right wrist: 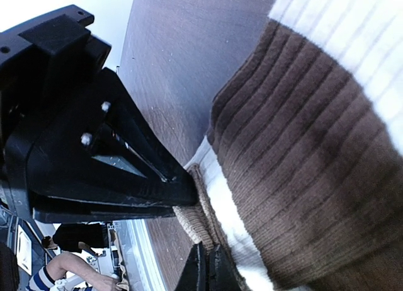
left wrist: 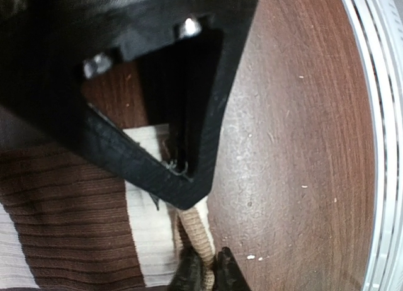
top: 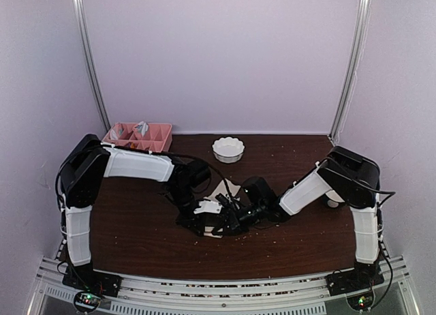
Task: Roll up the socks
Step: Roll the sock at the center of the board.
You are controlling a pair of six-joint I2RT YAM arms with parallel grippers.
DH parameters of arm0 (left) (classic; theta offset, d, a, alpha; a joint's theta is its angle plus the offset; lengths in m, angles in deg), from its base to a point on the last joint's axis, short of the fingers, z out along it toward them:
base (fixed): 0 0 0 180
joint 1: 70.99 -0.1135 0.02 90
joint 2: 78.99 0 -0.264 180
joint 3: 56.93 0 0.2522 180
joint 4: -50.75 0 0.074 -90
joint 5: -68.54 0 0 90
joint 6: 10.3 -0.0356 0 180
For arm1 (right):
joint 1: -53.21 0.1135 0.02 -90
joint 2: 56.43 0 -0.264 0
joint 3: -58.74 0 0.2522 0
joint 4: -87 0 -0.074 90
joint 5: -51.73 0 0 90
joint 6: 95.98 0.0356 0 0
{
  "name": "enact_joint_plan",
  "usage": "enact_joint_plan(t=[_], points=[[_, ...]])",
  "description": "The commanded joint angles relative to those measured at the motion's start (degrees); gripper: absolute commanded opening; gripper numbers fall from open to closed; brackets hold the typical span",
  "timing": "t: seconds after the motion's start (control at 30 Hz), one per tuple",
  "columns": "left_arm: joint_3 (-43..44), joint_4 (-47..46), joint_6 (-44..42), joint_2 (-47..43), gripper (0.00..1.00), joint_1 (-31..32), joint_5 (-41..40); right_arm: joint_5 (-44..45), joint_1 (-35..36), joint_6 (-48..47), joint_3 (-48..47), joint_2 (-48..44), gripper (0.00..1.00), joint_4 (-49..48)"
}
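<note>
Socks (top: 225, 188) at the centre of the table (top: 136, 240), stacked and mostly hidden under both grippers in the top view. Only cream bits show, on the near side by the gripper tips and on the far side, toward the scalloped bowl (top: 228, 149), which is well apart.

Patched sock (left wrist: 69, 209) on top, brown rib and cream bands. Tan sock (left wrist: 196, 237) under it, ribbed edge peeking out along one side.

Key relation: both grippers sit on that same edge, tips facing each other and near together, with the tan edge running from one to the other.
- Left gripper (left wrist: 181, 172): fingers meet at a point right at the cream band's edge, narrow, looks pinched on the socks. How many layers are caught, cannot tell.
- Right gripper (right wrist: 187, 193): same, fingers drawn together where tan meets cream, looks clamped on it.

Body of the socks lies to the far side of both tips, so the long axis probably runs away from the bases, but most of it is covered, so not sure. Neither arm is nearer; both are on it.

Pose: arms reach inward from either side, wrists low over the wood.

Judgement: early in the roll, no coil visible. The next move likely needs both tips to turn the edge over together, away from the bases. Risk: the thin tan edge slips out of one pinch.
</note>
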Motion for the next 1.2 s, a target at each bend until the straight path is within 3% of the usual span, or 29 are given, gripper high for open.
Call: enact_joint_plan(t=[0.0,0.07,0.17,0.3,0.37,0.4,0.43,0.6,0.77,0.87,0.97,1.03,1.17], points=[[1.68,-0.10,3.06,2.30,0.03,-0.24,-1.32,1.68,-0.42,-0.34,2.48,-1.66,0.00,2.10],[2.25,0.95,4.46,3.05,0.00,-0.92,-0.18,2.93,-0.42,-1.85,3.55,-2.94,0.04,2.19],[4.56,4.02,6.60,5.48,0.00,-2.85,1.79,5.87,-0.62,-4.38,5.68,-5.20,0.25,2.70],[7.98,9.35,8.15,9.75,0.00,-5.99,6.58,9.38,-0.96,-8.06,9.27,-8.64,0.39,3.34],[9.13,11.25,8.51,10.85,0.00,-6.53,8.46,10.75,-0.93,-9.72,11.74,-10.56,0.60,3.70],[9.55,11.89,8.53,11.35,0.00,-6.60,8.94,11.54,-0.92,-10.56,13.01,-11.70,0.95,4.05],[9.98,12.72,8.40,11.86,0.00,-6.57,9.67,12.87,-0.94,-11.89,14.26,-12.91,1.00,5.21],[12.31,16.35,8.01,14.84,0.00,-6.65,11.86,24.14,-0.88,-18.54,19.68,-20.49,1.00,11.52],[14.23,19.54,7.87,16.86,0.00,-6.69,13.94,56.44,1.46,-22.98,29.25,-39.14,1.00,13.41],[15.43,21.48,8.04,17.78,0.00,-6.87,14.36,71.47,0.80,-14.28,34.75,-50.40,1.00,12.59],[16.81,23.89,7.45,19.03,0.00,-6.96,15.29,66.71,-4.31,-9.75,39.21,-53.02,1.00,5.67],[17.49,25.13,7.32,20.09,0.00,-7.18,16.27,59.45,-3.61,-17.61,39.15,-51.65,1.00,0.17],[18.88,27.22,6.67,21.93,0.00,-7.44,16.80,60.36,9.05,-40.27,38.53,-48.31,1.00,-6.42]])
